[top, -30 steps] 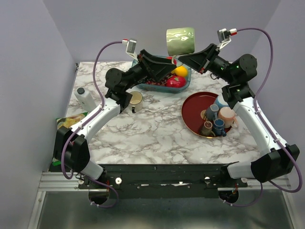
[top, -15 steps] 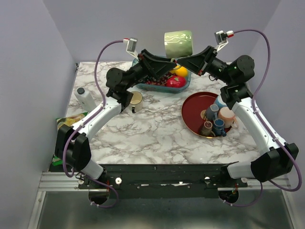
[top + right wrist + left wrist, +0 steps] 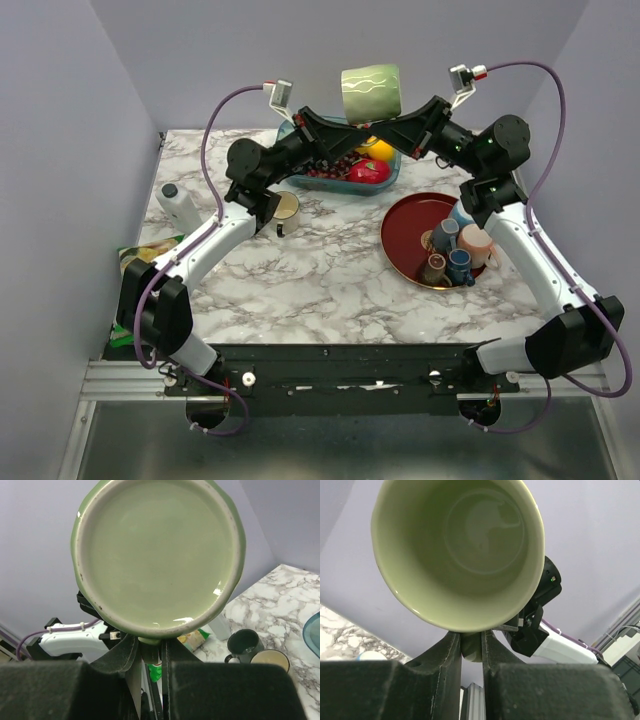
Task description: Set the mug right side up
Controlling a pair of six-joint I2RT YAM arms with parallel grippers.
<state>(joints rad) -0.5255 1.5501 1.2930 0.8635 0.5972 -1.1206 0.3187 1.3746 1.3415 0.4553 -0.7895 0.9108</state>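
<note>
Above the fruit bowl [image 3: 393, 170], your left gripper [image 3: 350, 124] has its jaws clamped on the handle [image 3: 470, 647] beneath the green mug [image 3: 370, 92]. The mug lies sideways in the air, mouth facing left. Your right gripper [image 3: 380, 124], facing the mug's base, pinches that same handle.
</note>
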